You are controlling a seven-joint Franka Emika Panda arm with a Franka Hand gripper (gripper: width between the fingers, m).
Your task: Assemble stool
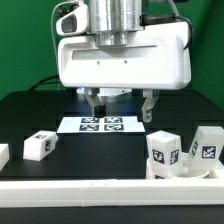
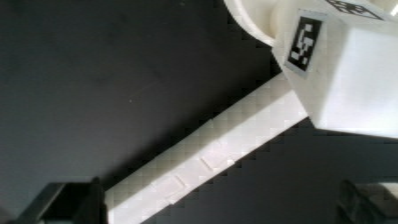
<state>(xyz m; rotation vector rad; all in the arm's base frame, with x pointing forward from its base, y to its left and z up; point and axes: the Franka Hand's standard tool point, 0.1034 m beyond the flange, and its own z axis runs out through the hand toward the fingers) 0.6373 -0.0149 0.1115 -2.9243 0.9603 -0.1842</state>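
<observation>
My gripper (image 1: 119,106) hangs open and empty above the black table, in front of the marker board (image 1: 100,124). The round white seat (image 1: 186,168) lies at the exterior view's right near the front. Two blocky white legs with tags stand by it, one (image 1: 163,150) on its left part and one (image 1: 208,146) on its right. Another leg (image 1: 40,146) lies alone at the left. In the wrist view a tagged leg (image 2: 331,75) fills one corner with the seat's curved edge (image 2: 263,15) beside it. My dark fingertips (image 2: 68,202) show at the frame's edge, far apart.
A long white border rail (image 1: 110,196) runs along the table's front edge and crosses the wrist view diagonally (image 2: 222,150). A further white piece (image 1: 3,154) is cut off at the exterior view's far left. A green wall stands behind.
</observation>
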